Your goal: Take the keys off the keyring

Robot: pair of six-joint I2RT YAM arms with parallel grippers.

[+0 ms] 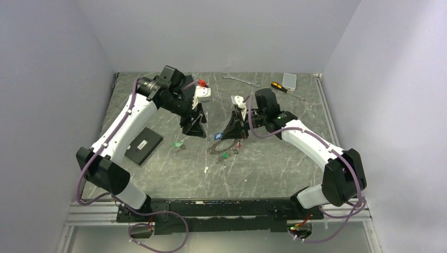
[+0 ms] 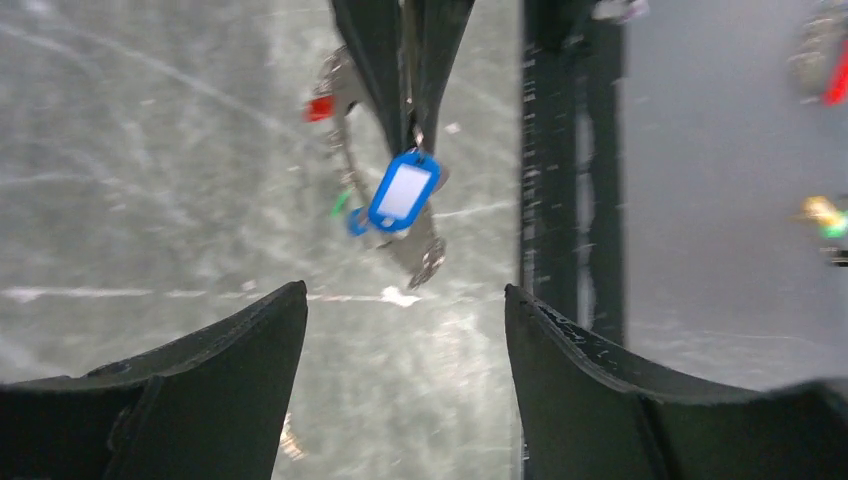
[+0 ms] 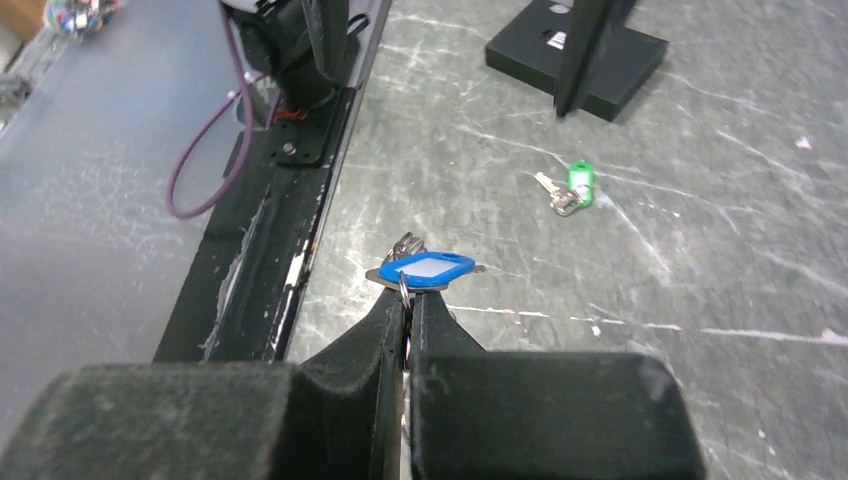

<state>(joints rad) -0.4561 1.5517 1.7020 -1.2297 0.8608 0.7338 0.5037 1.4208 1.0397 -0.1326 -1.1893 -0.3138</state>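
The keyring (image 1: 213, 149) is at the right jaws, around the middle of the worktop (image 1: 274, 168), a thin grey hoop. A small bunch of the keys (image 1: 225, 154) with coloured tags gathers at its 6 o'clock edge. The right jaws come down at the ring's 12 o'clock edge and are pressed fully together on the blue-tagged key (image 3: 428, 268). They pinch the small metal loop just behind its plastic tag, which sticks out past the tips. Whether the ring is raised off the surface there, I cannot tell. The left jaws stand wide apart with nothing between them, hovering at about 10 o'clock from the ring and looking down on the blue tag. One green-tagged key (image 3: 570, 188) lies free at the ring's 9 o'clock, apart from it, and a black box (image 1: 143, 146) lies farther out the same way. All of this looks light, hard and slick: bare wire and little keys likely to skate over the smooth top or swing when clear of it. The tags are the biggest handle but probably flop. The firmer hold is likely the key head or its small loop, with the other jaws taking a bare arc of the ring away from the bunch.
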